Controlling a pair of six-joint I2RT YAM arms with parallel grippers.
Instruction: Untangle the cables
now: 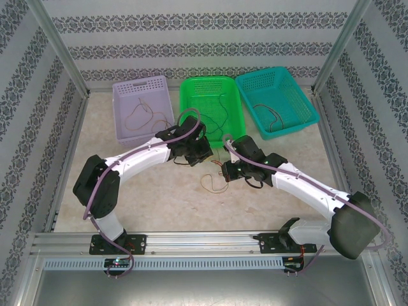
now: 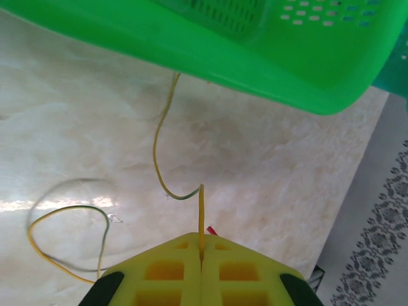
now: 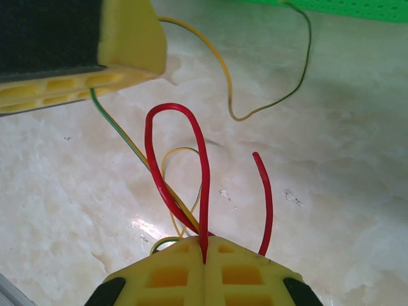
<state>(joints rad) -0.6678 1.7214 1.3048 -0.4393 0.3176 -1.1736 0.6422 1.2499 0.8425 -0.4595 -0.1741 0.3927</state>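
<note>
My left pincer (image 2: 201,258) is pressed together on a yellow wire (image 2: 156,146). The wire rises from between the pads, bends, and runs off toward the rim of the green basket (image 2: 255,70).

My right pincer (image 3: 204,255) is clamped on a red wire (image 3: 203,166), which arches up in a tall loop just above the pads.

The cables (image 1: 213,182) sit mid-bench (image 1: 159,197), in front of the green basket and between my two pincers. The yellow wire crosses the red loop. I cannot tell whether it passes through it.

The step in hand, I judge, is drawing these two wires apart. To do it well I would:
- hold the red wire steady and ease the yellow one away slowly, up and to my left
- watch the crossing while I pull
- stop and slacken if the red loop starts to tighten

These wires are thin and could slip from the pads, so both grips should stay firm.

No brand, label or writing can be read.
</note>
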